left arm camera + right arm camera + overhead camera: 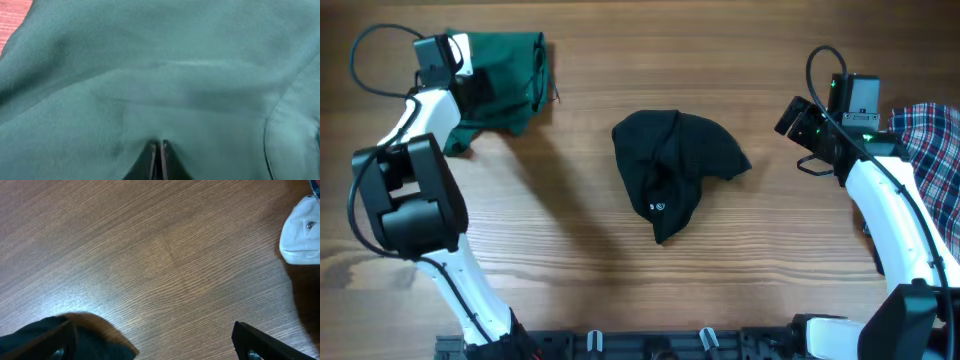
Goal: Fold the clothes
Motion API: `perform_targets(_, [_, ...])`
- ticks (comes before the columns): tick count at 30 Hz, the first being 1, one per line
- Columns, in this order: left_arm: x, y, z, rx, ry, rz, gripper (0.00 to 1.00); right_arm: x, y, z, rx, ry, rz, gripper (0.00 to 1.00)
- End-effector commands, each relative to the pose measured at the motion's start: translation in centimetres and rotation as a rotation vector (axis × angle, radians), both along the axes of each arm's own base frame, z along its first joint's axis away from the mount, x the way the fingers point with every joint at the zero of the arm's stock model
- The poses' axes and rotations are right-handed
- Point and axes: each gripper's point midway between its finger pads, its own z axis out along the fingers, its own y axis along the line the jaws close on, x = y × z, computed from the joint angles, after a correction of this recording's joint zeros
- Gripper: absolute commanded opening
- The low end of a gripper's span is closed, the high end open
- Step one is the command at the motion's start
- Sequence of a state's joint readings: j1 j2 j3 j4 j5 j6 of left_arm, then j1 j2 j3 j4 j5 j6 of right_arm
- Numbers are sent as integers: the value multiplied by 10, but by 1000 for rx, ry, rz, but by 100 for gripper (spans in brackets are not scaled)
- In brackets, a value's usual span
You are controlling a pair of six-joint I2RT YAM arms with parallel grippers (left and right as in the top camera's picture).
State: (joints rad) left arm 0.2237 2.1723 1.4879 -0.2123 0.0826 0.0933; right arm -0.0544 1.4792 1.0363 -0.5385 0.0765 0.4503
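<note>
**Desk editor:** Where do the clothes lie?

**Photographer:** The black top point(675, 170) sits crumpled at the centre of the wooden desk point(580, 260), with a small white logo showing near its lower edge. The dark green garment point(510, 75) is bunched at the far left corner. The plaid garment point(930, 150) in red, white and blue lies at the right edge, partly behind the right arm.

**Desk editor:** And the tools?

**Photographer:** The left tool point(158, 146) is down on the dark green garment, its fingers pressed together and pinching a fold of the cloth, which fills the left wrist view. The right tool point(155, 345) hangs spread wide above bare wood, between the black top and the plaid garment, holding nothing. A white object point(301, 232) shows at the upper right of the right wrist view; I cannot tell what it is.
</note>
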Motion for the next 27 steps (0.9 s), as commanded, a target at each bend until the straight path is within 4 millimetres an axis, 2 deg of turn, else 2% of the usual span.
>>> perform_targets(1, [4,4,-5,8,-5,4,4,0,-4,-1,-19,3,-9,100])
perform_targets(10, [6,16,-42,43,23,47,4,0,-2,-1,-12,4,-6,100])
perform_targets(14, [15,29,-39,61,-33,71,4,-1,0,-2,-3,8,1,100])
perform_targets(15, [17,40,-39,70,-53,92,4,0,2,-2,7,6,7,100])
perform_targets(20, [14,64,-57,72,-55,129,4,0,4,-2,18,5,14,100])
perform_targets(27, [29,70,-67,116,-135,107,4,0,4,-2,19,6,15,100])
